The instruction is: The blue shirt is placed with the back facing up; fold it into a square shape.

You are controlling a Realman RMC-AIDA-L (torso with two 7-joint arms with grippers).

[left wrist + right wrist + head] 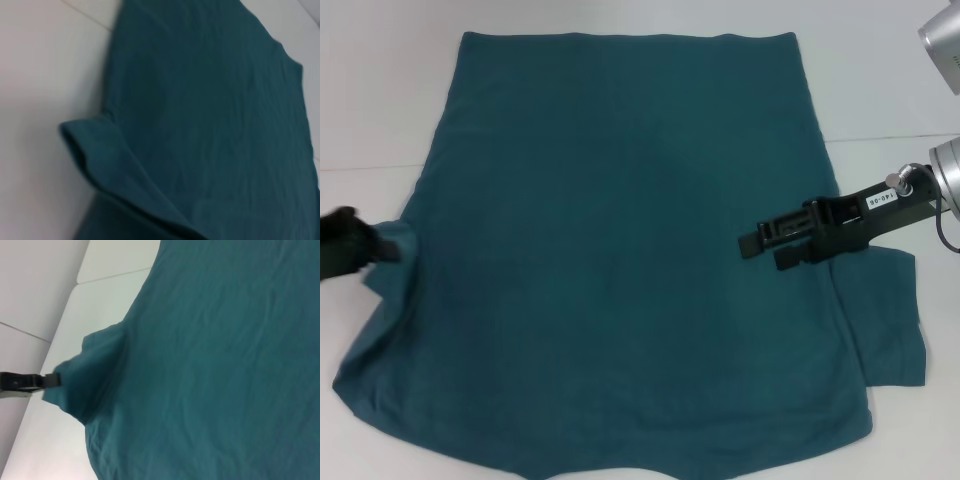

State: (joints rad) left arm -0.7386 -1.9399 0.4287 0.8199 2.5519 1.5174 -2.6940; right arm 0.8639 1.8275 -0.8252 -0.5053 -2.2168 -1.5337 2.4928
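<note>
Lying spread across the white desk point(380, 110), the blue shirt point(620, 250) covers most of the surface, its straight hem along the far edge and its collar end at the near edge. The fabric is mostly flat, with light wrinkles.

At the desk's left edge, the left gripper point(392, 247) is clenched on the tip of the shirt's left sleeve. The right wrist view confirms this: the dark claw pinches the sleeve end, and the cloth there is pulled into a raised, tented fold away from the body of the shirt. The left wrist view shows the same sleeve cuff lifted and curled over itself above the white surface.

On the right side, the right gripper point(760, 240) hangs over the shirt's body, near the right armpit, its long black fingers pointing toward the middle of the garment. Its two fingers are spread apart with nothing between them, so it reads as open and empty. The right sleeve lies flat toward the near right corner of the desk, just beside that arm.
</note>
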